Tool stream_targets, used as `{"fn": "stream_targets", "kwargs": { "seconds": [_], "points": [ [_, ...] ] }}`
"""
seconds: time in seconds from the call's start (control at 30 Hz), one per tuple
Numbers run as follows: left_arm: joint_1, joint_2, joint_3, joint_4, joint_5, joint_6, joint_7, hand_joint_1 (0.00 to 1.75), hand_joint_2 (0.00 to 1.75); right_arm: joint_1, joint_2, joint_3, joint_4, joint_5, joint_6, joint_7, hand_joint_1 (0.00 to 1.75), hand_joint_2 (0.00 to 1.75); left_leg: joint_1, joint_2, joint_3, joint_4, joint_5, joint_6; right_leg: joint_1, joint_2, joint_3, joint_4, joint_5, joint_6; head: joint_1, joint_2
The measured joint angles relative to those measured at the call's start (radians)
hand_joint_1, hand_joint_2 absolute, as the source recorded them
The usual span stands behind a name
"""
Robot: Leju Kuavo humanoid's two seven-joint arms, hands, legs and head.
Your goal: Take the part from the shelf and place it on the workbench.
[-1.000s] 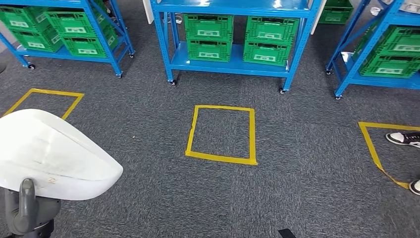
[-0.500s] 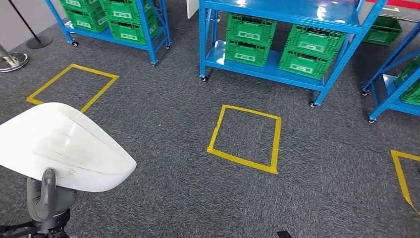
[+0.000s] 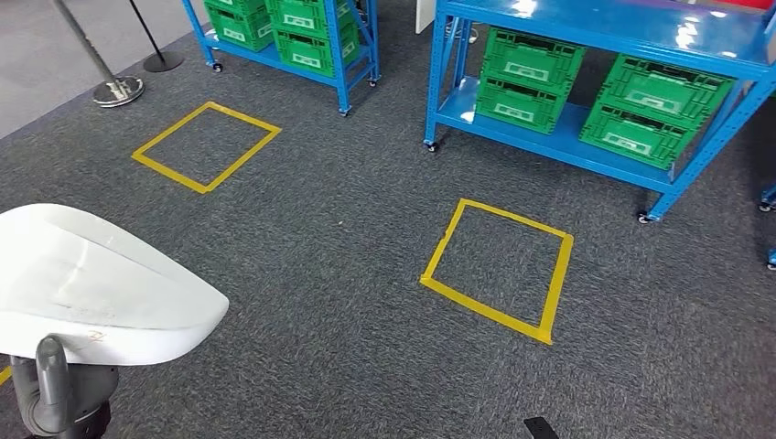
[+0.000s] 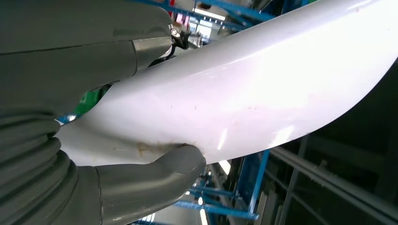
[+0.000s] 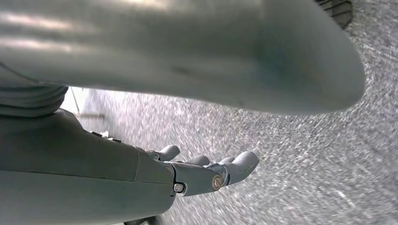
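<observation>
Grey carpet fills my head view, marked with taped yellow squares; one yellow square lies near the middle, a second yellow square sits further off to the left. Beyond them stand blue shelf racks on castors; the nearer rack carries green crates on its lower level, and the left rack holds more green crates. Two posts on round bases stand at the carpet's far left edge, where a paler floor begins.

From my seat, the part is a large white moulded shell, low at the left of the head view and off the shelf, carried over the carpet; its long axis runs roughly left to right across the picture, with the rounded narrower end pointing right, toward the middle of the floor, and the broad end running out past the left edge; its smooth convex face is turned up. My left hand holds it from below, one grey digit reaching up against the near rim; in the left wrist view the thumb presses on the white surface and the palm lies against the other side, so the shell is clamped between them.

My right hand hangs over blurred carpet, fingers loosely extended and apart, holding nothing.
</observation>
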Motion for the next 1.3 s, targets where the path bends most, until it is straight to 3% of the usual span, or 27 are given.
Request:
{"fn": "stream_targets", "kwargs": {
  "seconds": [0.03, 0.07, 0.1, 0.17, 0.23, 0.3, 0.33, 0.4, 0.47, 0.53, 0.57, 0.6, 0.63, 0.7, 0.77, 0.83, 0.9, 0.97, 1.03, 1.07, 1.13, 1.2, 1.27, 1.3],
  "points": [
    [0.002, -0.002, 0.007, 0.002, 0.0, -0.001, -0.005, 1.75, 1.75, 0.001, 0.0, 0.0, 0.0, 0.005, 0.0, -0.004, 0.0, 0.0, 0.003, 0.003, -0.014, 0.033, -0.007, -0.003, 0.0, -0.014, 0.0, 0.0, -0.001, 0.0, 0.0, 0.0],
    [0.003, -0.005, 0.015, 0.004, 0.0, -0.002, -0.01, 1.75, 1.75, 0.001, 0.0, 0.0, 0.0, 0.009, 0.0, -0.005, 0.0, 0.0, 0.005, 0.005, -0.01, 0.027, 0.007, -0.006, 0.0, -0.028, 0.0, 0.001, -0.002, 0.001, 0.0, 0.0],
    [0.003, -0.007, 0.021, 0.005, -0.001, -0.003, -0.013, 1.75, 1.75, 0.001, 0.0, 0.0, 0.0, 0.013, 0.0, -0.006, 0.0, 0.0, 0.007, 0.013, 0.014, -0.017, 0.036, -0.007, 0.0, -0.042, 0.001, 0.001, -0.003, 0.003, 0.0, 0.0],
    [0.004, -0.01, 0.032, 0.006, -0.002, -0.006, -0.016, 1.75, 1.75, 0.001, -0.001, 0.002, 0.0, 0.019, 0.0, -0.003, 0.0, 0.0, 0.005, 0.058, 0.088, -0.156, 0.096, -0.002, 0.002, -0.066, 0.006, 0.006, -0.009, 0.012, 0.0, 0.0],
    [0.007, -0.014, 0.041, 0.004, -0.007, -0.011, -0.014, 1.75, 1.75, 0.001, -0.005, 0.003, -0.001, 0.023, -0.001, 0.008, 0.0, 0.0, 0.001, 0.087, 0.129, -0.235, 0.12, 0.011, 0.007, -0.085, 0.01, 0.01, -0.015, 0.025, 0.002, 0.0],
    [0.017, -0.018, 0.05, 0.0, -0.017, -0.016, -0.007, 1.75, 1.75, -0.001, -0.009, 0.003, -0.001, 0.023, -0.002, 0.025, 0.0, 0.0, -0.003, 0.067, 0.126, -0.24, 0.122, 0.027, 0.007, -0.106, 0.014, 0.009, -0.017, 0.037, 0.004, 0.0],
    [0.022, -0.018, 0.055, -0.003, -0.021, -0.018, -0.003, 1.75, 1.75, -0.003, -0.009, 0.003, -0.001, 0.02, -0.003, 0.032, 0.0, 0.0, -0.002, 0.055, 0.125, -0.242, 0.124, 0.033, 0.005, -0.104, 0.016, 0.012, -0.022, 0.045, 0.005, 0.0],
    [0.026, -0.021, 0.062, -0.008, -0.028, -0.023, 0.007, 1.75, 1.75, -0.004, -0.009, 0.003, -0.001, 0.007, -0.005, 0.042, 0.0, 0.0, 0.001, 0.031, 0.127, -0.247, 0.13, 0.046, 0.0, -0.056, -0.002, 0.063, -0.059, 0.055, 0.008, 0.0],
    [0.024, -0.025, 0.066, -0.01, -0.034, -0.028, 0.015, 1.75, 1.75, -0.003, -0.009, 0.002, -0.001, -0.006, -0.01, 0.048, 0.0, 0.0, 0.002, 0.007, 0.124, -0.248, 0.135, 0.054, -0.001, 0.007, -0.056, 0.187, -0.122, 0.056, 0.011, 0.0],
    [0.021, -0.027, 0.068, -0.01, -0.036, -0.031, 0.024, 1.75, 1.75, 0.002, -0.007, 0.001, -0.001, -0.014, -0.016, 0.052, 0.0, 0.0, 0.0, -0.022, 0.121, -0.245, 0.136, 0.056, 0.001, 0.027, -0.106, 0.286, -0.149, 0.053, 0.011, 0.0],
    [0.018, -0.027, 0.069, -0.01, -0.036, -0.033, 0.029, 1.75, 1.75, 0.003, -0.006, 0.0, -0.001, -0.018, -0.018, 0.051, 0.0, 0.0, -0.001, -0.039, 0.12, -0.243, 0.136, 0.056, 0.002, 0.031, -0.11, 0.286, -0.135, 0.051, 0.011, 0.0],
    [0.014, -0.027, 0.069, -0.01, -0.036, -0.033, 0.036, 1.75, 1.75, 0.004, -0.004, 0.0, -0.001, -0.021, -0.019, 0.049, 0.0, 0.0, -0.001, -0.055, 0.12, -0.24, 0.136, 0.056, 0.002, 0.036, -0.095, 0.245, -0.103, 0.047, 0.011, 0.0],
    [0.009, -0.027, 0.069, -0.01, -0.035, -0.033, 0.044, 1.75, 1.75, 0.004, -0.002, -0.001, -0.001, -0.025, -0.019, 0.045, 0.0, 0.0, -0.001, -0.071, 0.12, -0.238, 0.136, 0.054, 0.001, 0.051, -0.066, 0.177, -0.065, 0.043, 0.011, 0.0],
    [-0.002, -0.026, 0.069, -0.009, -0.031, -0.032, 0.06, 1.75, 1.75, 0.003, 0.003, -0.001, -0.001, -0.028, -0.018, 0.035, 0.0, 0.0, -0.001, -0.096, 0.115, -0.233, 0.136, 0.047, 0.0, 0.093, -0.018, 0.059, -0.021, 0.038, 0.011, 0.0],
    [-0.012, -0.024, 0.069, -0.008, -0.023, -0.029, 0.075, 1.75, 1.75, 0.002, 0.009, -0.001, -0.001, -0.028, -0.016, 0.028, 0.0, 0.0, 0.0, -0.118, 0.107, -0.234, 0.14, 0.033, 0.002, 0.105, -0.006, 0.026, -0.019, 0.034, 0.011, 0.0],
    [-0.016, -0.015, 0.069, -0.006, -0.019, -0.025, 0.086, 1.75, 1.75, -0.001, 0.018, -0.001, -0.001, -0.026, -0.014, 0.026, 0.0, 0.0, 0.003, -0.132, 0.099, -0.237, 0.145, 0.019, 0.002, 0.08, -0.002, 0.018, -0.012, 0.023, 0.011, 0.0],
    [-0.022, 0.002, 0.069, -0.004, -0.018, -0.016, 0.099, 1.75, 1.75, -0.002, 0.029, -0.002, -0.001, -0.023, -0.013, 0.034, 0.0, 0.0, 0.0, -0.088, 0.078, -0.201, 0.121, 0.01, 0.0, 0.055, 0.004, 0.007, -0.004, 0.007, 0.009, 0.0],
    [-0.031, 0.017, 0.067, -0.003, -0.018, -0.003, 0.113, 1.75, 1.75, -0.002, 0.038, -0.002, -0.001, -0.018, -0.016, 0.059, 0.0, 0.0, 0.0, -0.023, 0.027, -0.09, 0.056, 0.004, 0.002, 0.028, 0.005, 0.003, -0.002, -0.003, 0.006, 0.0],
    [-0.033, 0.03, 0.066, -0.003, -0.019, 0.013, 0.127, 1.75, 1.75, 0.001, 0.047, -0.002, -0.001, -0.013, -0.02, 0.089, 0.0, 0.0, 0.004, -0.002, -0.022, 0.021, 0.01, -0.003, 0.005, -0.002, 0.004, 0.003, -0.004, -0.006, 0.005, 0.0],
    [-0.031, 0.036, 0.065, -0.005, -0.021, 0.022, 0.134, 1.75, 1.75, 0.002, 0.05, -0.002, -0.001, -0.011, -0.021, 0.099, 0.0, 0.0, 0.006, 0.002, -0.025, 0.033, 0.013, -0.006, 0.005, -0.017, 0.004, 0.004, -0.005, -0.006, 0.005, 0.0],
    [-0.022, 0.049, 0.063, -0.015, -0.028, 0.037, 0.144, 1.75, 1.75, 0.003, 0.056, -0.002, -0.001, -0.006, -0.022, 0.112, 0.0, 0.0, 0.011, 0.022, 0.028, -0.056, 0.064, -0.01, 0.004, -0.044, 0.006, 0.005, -0.007, -0.002, 0.005, 0.0],
    [-0.013, 0.061, 0.059, -0.026, -0.034, 0.05, 0.149, 1.75, 1.75, 0.004, 0.059, -0.002, -0.001, 0.002, -0.021, 0.115, 0.0, 0.0, 0.012, 0.074, 0.099, -0.185, 0.111, -0.007, 0.008, -0.066, 0.008, 0.012, -0.015, 0.009, 0.005, 0.0],
    [0.0, 0.071, 0.055, -0.031, -0.034, 0.058, 0.152, 1.75, 1.75, 0.004, 0.059, -0.002, -0.001, 0.008, -0.019, 0.114, 0.0, 0.0, 0.007, 0.097, 0.121, -0.231, 0.123, 0.007, 0.011, -0.086, 0.013, 0.016, -0.021, 0.023, 0.007, 0.0],
    [0.008, 0.075, 0.054, -0.033, -0.034, 0.061, 0.153, 1.75, 1.75, 0.003, 0.059, -0.002, -0.001, 0.008, -0.019, 0.11, 0.0, 0.0, 0.005, 0.083, 0.118, -0.232, 0.126, 0.016, 0.01, -0.098, 0.017, 0.015, -0.022, 0.03, 0.008, 0.0]
  ]
}}
